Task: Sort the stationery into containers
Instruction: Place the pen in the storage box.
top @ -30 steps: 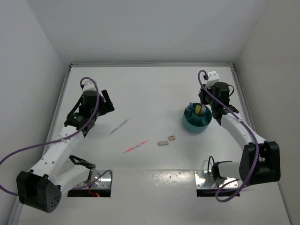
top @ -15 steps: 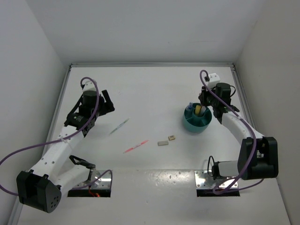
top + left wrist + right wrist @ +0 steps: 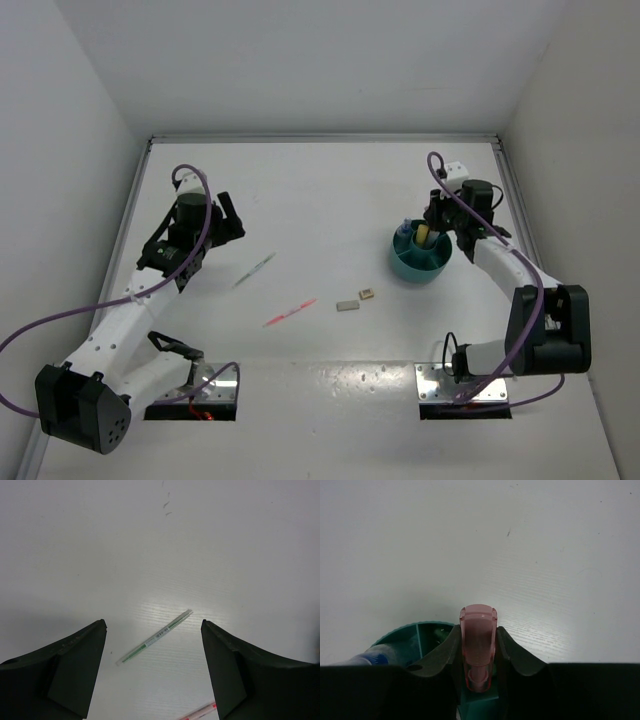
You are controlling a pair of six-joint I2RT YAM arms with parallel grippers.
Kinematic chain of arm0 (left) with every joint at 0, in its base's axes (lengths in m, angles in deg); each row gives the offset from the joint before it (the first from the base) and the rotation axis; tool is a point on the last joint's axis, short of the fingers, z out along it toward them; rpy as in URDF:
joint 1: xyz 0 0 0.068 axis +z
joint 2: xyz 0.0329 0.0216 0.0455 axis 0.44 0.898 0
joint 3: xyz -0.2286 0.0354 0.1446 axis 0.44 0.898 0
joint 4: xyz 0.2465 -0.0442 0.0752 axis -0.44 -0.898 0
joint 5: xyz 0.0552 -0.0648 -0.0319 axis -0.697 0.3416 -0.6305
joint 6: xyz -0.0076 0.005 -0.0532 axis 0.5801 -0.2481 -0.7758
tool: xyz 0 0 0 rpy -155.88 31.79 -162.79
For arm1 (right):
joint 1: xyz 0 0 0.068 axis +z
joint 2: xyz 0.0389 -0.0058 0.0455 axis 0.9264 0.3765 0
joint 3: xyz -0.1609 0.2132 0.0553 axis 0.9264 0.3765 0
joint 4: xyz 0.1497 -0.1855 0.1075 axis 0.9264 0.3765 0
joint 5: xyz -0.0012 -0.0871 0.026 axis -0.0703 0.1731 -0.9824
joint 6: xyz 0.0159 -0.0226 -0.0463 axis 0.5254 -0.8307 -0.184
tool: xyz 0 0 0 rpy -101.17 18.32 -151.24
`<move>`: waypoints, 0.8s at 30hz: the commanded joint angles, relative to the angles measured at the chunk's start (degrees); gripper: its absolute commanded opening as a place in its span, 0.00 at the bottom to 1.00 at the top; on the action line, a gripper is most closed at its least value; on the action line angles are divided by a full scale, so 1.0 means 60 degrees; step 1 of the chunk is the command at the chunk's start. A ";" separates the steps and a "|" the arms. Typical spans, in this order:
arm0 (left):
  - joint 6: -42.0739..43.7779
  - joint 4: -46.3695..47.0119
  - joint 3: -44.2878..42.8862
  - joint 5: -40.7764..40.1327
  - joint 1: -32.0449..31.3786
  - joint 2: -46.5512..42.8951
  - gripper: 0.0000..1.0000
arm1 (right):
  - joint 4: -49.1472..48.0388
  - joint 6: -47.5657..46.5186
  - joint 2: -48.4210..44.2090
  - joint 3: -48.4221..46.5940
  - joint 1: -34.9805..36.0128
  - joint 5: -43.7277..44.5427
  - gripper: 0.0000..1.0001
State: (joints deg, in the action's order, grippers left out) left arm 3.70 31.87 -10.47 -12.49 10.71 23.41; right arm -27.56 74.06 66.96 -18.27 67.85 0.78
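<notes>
The teal cup (image 3: 420,262) stands at the right of the table with a yellow highlighter (image 3: 424,235) and a blue-white marker (image 3: 404,228) in it. My right gripper (image 3: 441,222) is over the cup's far rim, shut on a pink pen (image 3: 479,645); the cup's dividers (image 3: 420,640) show below it. My left gripper (image 3: 212,240) is open above the table, with a thin green stick (image 3: 155,637) between its fingers below; that stick lies left of centre (image 3: 255,270). A pink stick (image 3: 290,312) and two small blocks (image 3: 347,306) (image 3: 367,294) lie mid-table.
White walls close the table on the left, back and right. Two metal mounting plates (image 3: 455,382) and cables sit at the near edge by the arm bases.
My right gripper has shifted slightly toward the cup with the pink pen. The left arm has not moved.
</notes>
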 commanded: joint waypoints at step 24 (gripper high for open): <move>0.0379 0.0388 -0.0047 0.0414 0.0018 0.0099 0.26 | 0.1031 -0.0034 -0.1381 -0.1564 -0.0375 -0.0965 0.57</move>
State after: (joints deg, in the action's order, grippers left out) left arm 4.07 32.13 -10.47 -11.40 10.71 23.61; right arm -22.51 73.32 62.31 -20.56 65.88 -2.89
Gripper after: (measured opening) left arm 0.359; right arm 0.547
